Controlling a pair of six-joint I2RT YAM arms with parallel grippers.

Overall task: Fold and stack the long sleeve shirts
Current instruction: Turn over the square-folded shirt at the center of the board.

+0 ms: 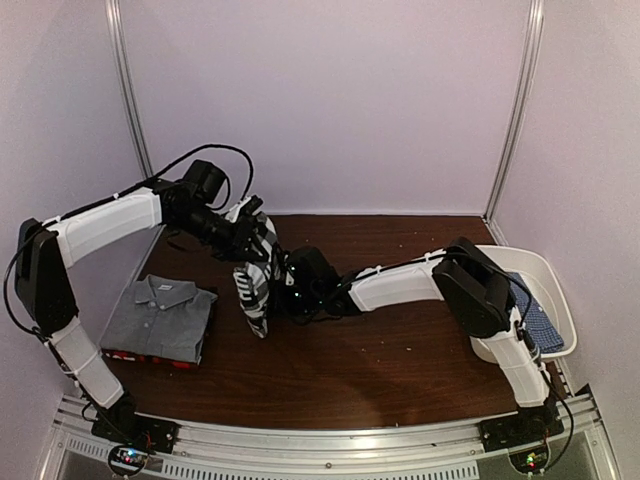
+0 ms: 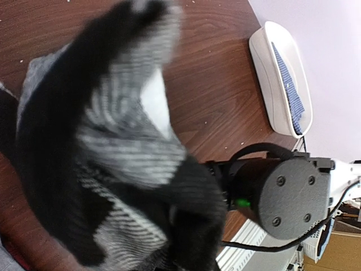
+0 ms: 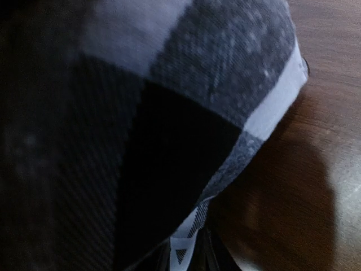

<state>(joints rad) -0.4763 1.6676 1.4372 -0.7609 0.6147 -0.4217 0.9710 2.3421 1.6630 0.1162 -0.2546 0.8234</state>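
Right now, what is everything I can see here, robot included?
Checked shirt: one, black and white, bunched and lifted over the table's middle.
Folded shirt: one, grey, table's left side, top of a stack.
Shirt underneath: one, red and black, only its edge showing below the grey one.
Shirt in tub: one, blue fine check, inside the tub.
Tub: one, white, table's right edge.
Table: one, dark brown wood.
Left arm: one, white and black; left hand holds the checked shirt up.
Right arm: one, white and black; right hand against the shirt, grip hidden.
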